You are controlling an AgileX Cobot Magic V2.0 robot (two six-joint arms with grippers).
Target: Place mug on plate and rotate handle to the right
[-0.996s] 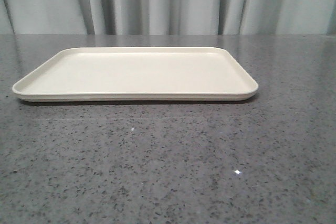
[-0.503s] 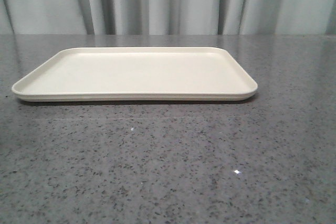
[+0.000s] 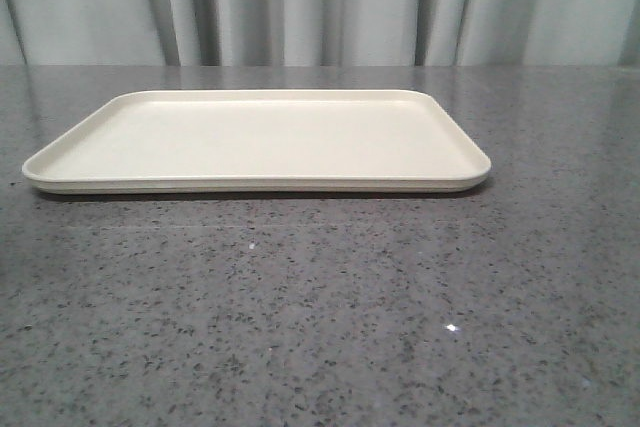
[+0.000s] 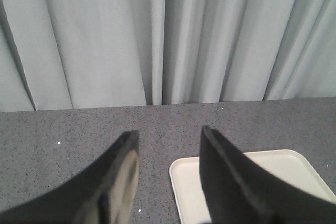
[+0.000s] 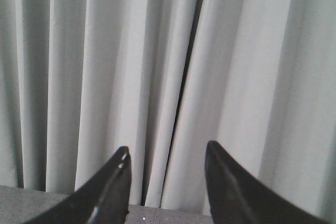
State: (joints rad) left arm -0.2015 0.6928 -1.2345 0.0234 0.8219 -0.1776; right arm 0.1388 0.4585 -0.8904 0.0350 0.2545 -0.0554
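While nothing has shifted, I see the plate [image 3: 255, 142] bare mid-counter [image 3: 320, 327], mug unseen. Left gripper [image 4: 169, 150] and right gripper [image 5: 167, 161] hang released, so grasping hasn't begun.

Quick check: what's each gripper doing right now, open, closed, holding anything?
Left gripper: open, fingers apart, holding nothing.
Right gripper: open, fingers apart, holding nothing.
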